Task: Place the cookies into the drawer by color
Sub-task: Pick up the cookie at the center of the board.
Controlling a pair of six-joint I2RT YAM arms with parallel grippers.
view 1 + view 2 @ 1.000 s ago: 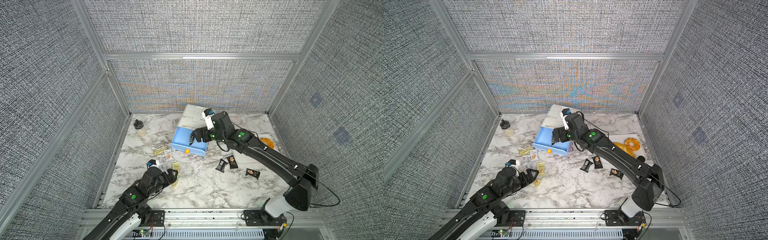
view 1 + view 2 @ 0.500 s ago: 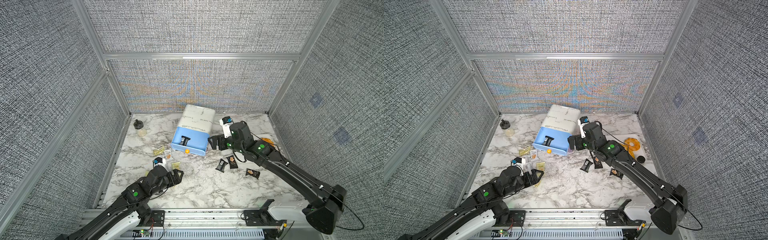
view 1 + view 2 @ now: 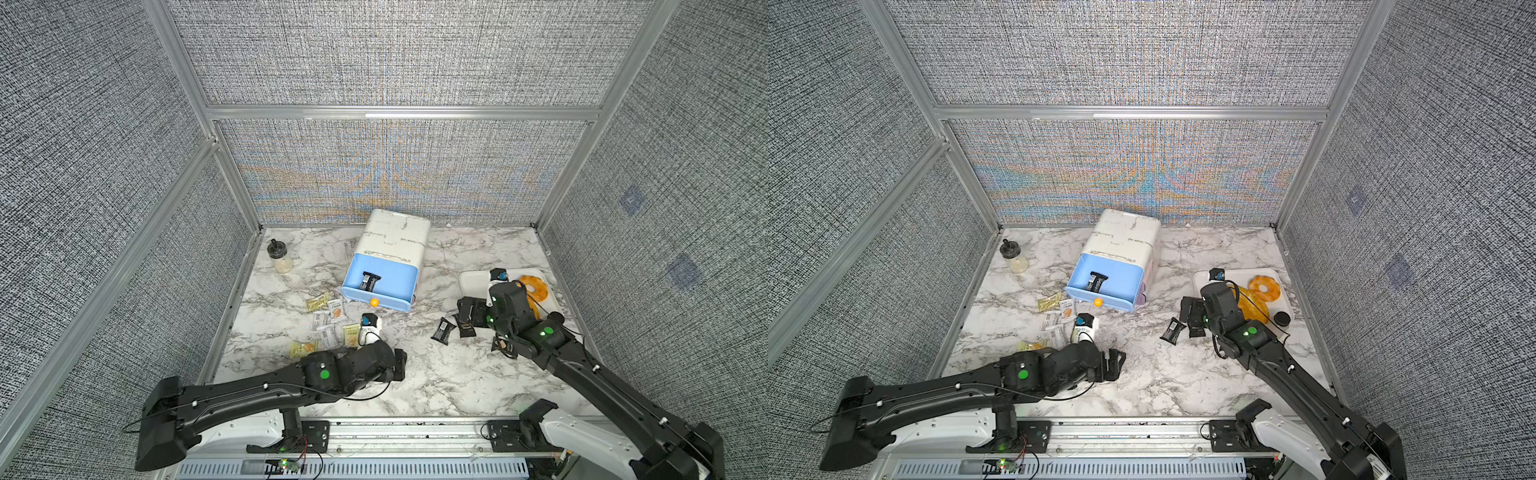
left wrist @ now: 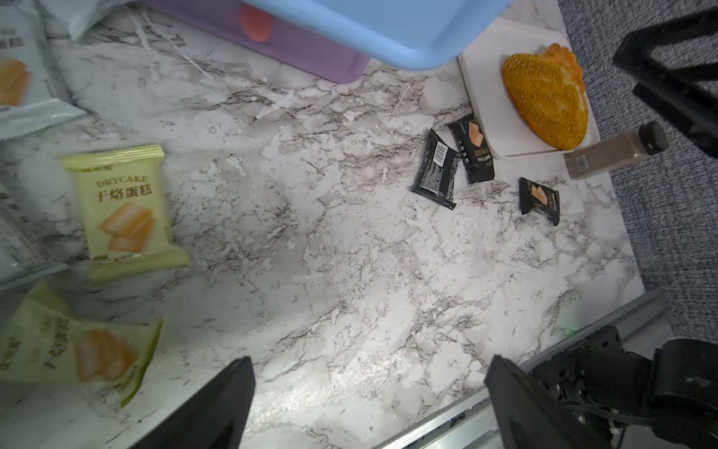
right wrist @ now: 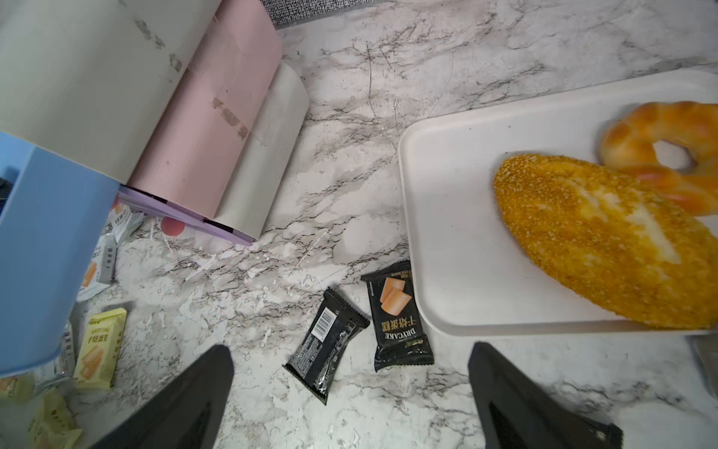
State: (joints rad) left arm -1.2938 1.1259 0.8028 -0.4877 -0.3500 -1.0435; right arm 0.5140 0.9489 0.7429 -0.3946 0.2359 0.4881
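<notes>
You have four black cookies in sight. One black cookie (image 3: 369,281) lies alone in the blue drawer (image 3: 397,302), which stands open from the white cabinet (image 3: 397,232) at the centre of both top views. The other three lie on the marble table (image 3: 436,382) right of centre. A barcode-up packet (image 5: 326,346) sits just beside a face-up packet (image 5: 400,322), and a third packet (image 4: 539,200) lies a little apart.

Left of centre, below the cabinet, you can count three yellow-green cookies (image 3: 318,302), with the others at (image 3: 351,334) and (image 3: 303,349). There are three white cookies (image 3: 336,309) too, two of them overlapping at (image 3: 320,331) and (image 3: 328,340).

Under the blue drawer you see a purple drawer (image 4: 303,50) with one pink-red knob (image 4: 254,23). Its inside is hidden.

The single white tray (image 3: 473,280), at the right of the top views, holds two things: an oval loaf (image 5: 606,241) and a ring pastry (image 3: 534,286). One spice bottle (image 4: 614,153) stands upright beside the tray. One glass jar (image 3: 280,262) with a black lid stands at the table's upper left, with pale contents.

Your left gripper (image 4: 367,369) hangs over bare marble at lower centre, fingers spread wide with nothing between them. Your right gripper (image 5: 349,350) is over the pair of black packets beside the tray, fingers equally wide and clamping nothing. It does not touch them.
</notes>
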